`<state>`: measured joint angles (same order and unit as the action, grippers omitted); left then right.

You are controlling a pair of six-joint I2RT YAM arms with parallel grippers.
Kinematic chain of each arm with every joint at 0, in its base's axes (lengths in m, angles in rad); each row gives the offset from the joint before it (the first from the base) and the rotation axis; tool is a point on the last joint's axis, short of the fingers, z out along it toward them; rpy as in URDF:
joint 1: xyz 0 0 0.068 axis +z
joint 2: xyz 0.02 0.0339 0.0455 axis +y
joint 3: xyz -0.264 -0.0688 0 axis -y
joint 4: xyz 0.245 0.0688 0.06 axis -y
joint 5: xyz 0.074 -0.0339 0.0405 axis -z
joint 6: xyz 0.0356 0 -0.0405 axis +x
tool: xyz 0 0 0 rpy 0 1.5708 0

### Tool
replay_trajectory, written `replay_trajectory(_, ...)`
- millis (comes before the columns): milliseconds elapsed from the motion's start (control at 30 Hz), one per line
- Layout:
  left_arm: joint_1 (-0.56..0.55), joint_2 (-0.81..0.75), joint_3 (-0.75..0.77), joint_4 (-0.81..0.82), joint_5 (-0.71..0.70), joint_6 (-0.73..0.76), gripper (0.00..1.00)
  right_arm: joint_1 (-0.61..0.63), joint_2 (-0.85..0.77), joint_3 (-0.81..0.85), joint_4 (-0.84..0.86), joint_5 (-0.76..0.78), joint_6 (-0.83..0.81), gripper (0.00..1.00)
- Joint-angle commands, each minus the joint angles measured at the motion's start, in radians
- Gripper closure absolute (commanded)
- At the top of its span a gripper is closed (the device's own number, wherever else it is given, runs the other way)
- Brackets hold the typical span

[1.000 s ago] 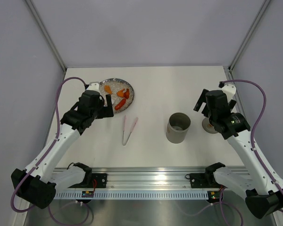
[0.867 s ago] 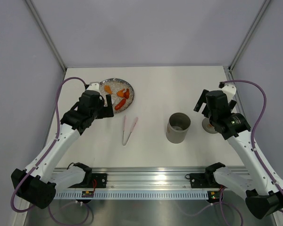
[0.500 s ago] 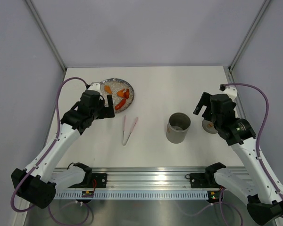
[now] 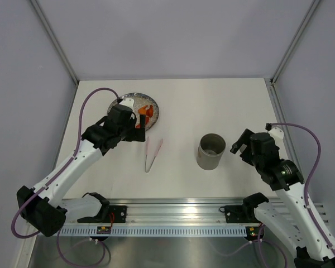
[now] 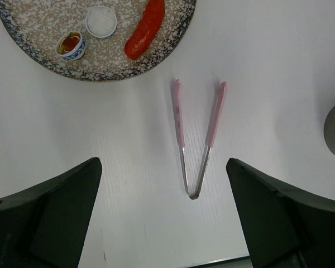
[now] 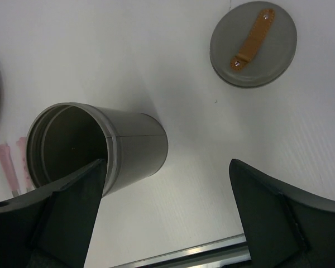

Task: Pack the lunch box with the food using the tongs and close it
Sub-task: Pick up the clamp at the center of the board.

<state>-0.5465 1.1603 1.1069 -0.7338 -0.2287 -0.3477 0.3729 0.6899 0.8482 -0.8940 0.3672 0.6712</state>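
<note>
Quick look at the setup: both arms were up off the surface (image 4: 201, 106) and neither had anything in it. The left tool (image 5: 162, 164) hung with its jaws spread wide and empty, sitting over the near-right edge of the speckled plate (image 5: 44, 22) at the far left. From its wrist cam the tongs (image 5: 179, 120) were framed right between the two fingers. The tongs lay flat on the surface just near of the plate, between it and the lunch box (image 4: 211, 152), joined end pointing near and the two pink tips splayed toward the far side, not touching the plate. The food (image 5: 147, 28) was on the plate: one red sausage-looking piece was clear in the wrist view, and the top view showed a bit of orange and red next to the arm. Two tiny cups were on there too, a white one (image 5: 101, 21) and a blue-patterned one (image 5: 70, 44) with something red in it. The lunch box stood upright right of centre with its mouth open. Its lid (image 6: 268, 56) lay flat off to its right, tan strap facing up, well apart from it. The right tool (image 6: 167, 162) was wide open too, empty, hovering just near and right of the lunch box
</note>
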Motion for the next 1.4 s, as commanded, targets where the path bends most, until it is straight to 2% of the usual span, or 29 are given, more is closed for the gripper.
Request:
replay_trajectory(0, 0.000, -0.025, 0.033, 0.017, -0.020, 0.006, 0.01, 0.004, -0.021, -0.015, -0.060, 0.047, 0.215, 0.01)
replay_trajectory(200, 0.000, -0.022, 0.047, 0.011, -0.006, -0.020, 0.01, 0.004, 0.032, -0.176, -0.028, -0.068, 0.419, 0.01)
replay_trajectory(533, 0.002, -0.011, 0.028, 0.017, -0.001, -0.022, 0.01, 0.006, 0.129, -0.347, 0.253, -0.306, 0.470, 0.00)
replay_trajectory(733, 0.000, -0.005, 0.028, 0.024, -0.020, -0.022, 0.01, 0.004, 0.241, -0.289, 0.472, -0.264, 0.354, 0.01)
replay_trajectory(967, 0.002, 0.025, 0.004, 0.048, -0.031, -0.048, 0.01, 0.011, 0.493, -0.137, 0.702, -0.349, 0.347, 0.00)
replay_trajectory(1100, 0.000, 0.074, -0.004, 0.036, -0.029, -0.094, 0.01, 0.012, 0.609, -0.028, 0.686, -0.326, 0.309, 0.01)
replay_trajectory(1367, -0.021, 0.070, -0.103, 0.076, -0.006, -0.146, 0.01, 0.011, 0.476, 0.005, 0.518, -0.145, 0.131, 0.01)
